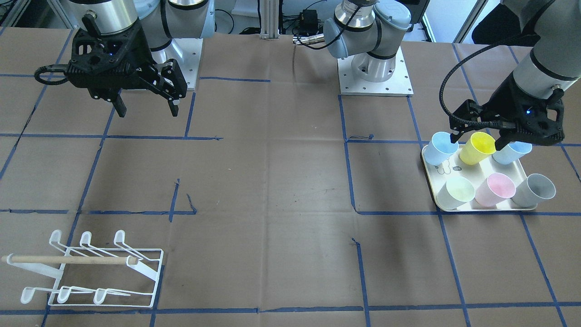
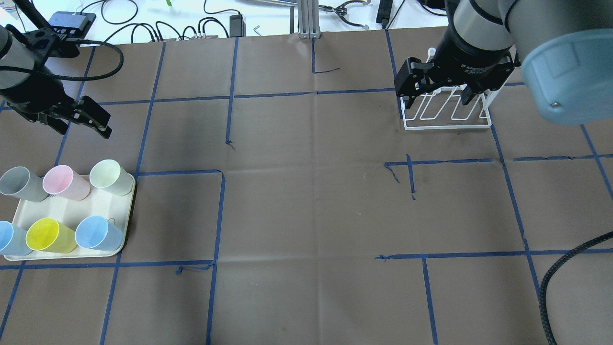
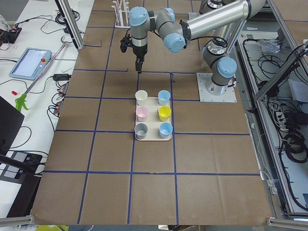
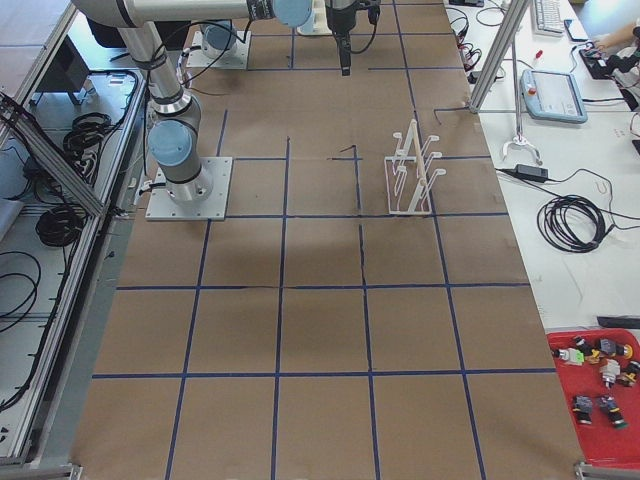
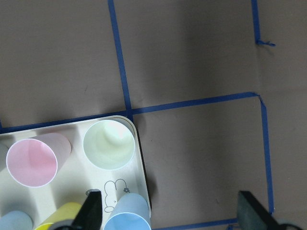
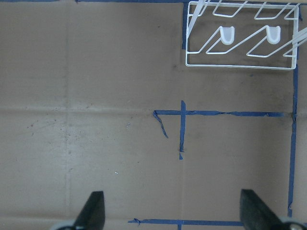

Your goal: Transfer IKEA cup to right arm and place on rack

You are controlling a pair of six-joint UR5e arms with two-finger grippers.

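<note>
Six IKEA cups stand on a cream tray (image 2: 72, 211): grey (image 2: 19, 183), pink (image 2: 64, 182), pale green (image 2: 110, 176), yellow (image 2: 48, 235) and two blue (image 2: 98, 232). My left gripper (image 2: 81, 125) is open and empty. It hangs above the table near the tray. In the left wrist view the pale green cup (image 5: 108, 143) and pink cup (image 5: 32, 162) lie below it. My right gripper (image 1: 147, 109) is open and empty, high over the table. The white wire rack (image 1: 104, 272) with its wooden dowel stands empty and also shows in the right wrist view (image 6: 240, 64).
The table is covered in brown paper with blue tape lines. The two arm bases (image 1: 374, 75) stand at the robot's edge. Cables and small devices (image 2: 72, 20) lie beyond the far edge. The tray sits at the robot's left, the rack at its far right.
</note>
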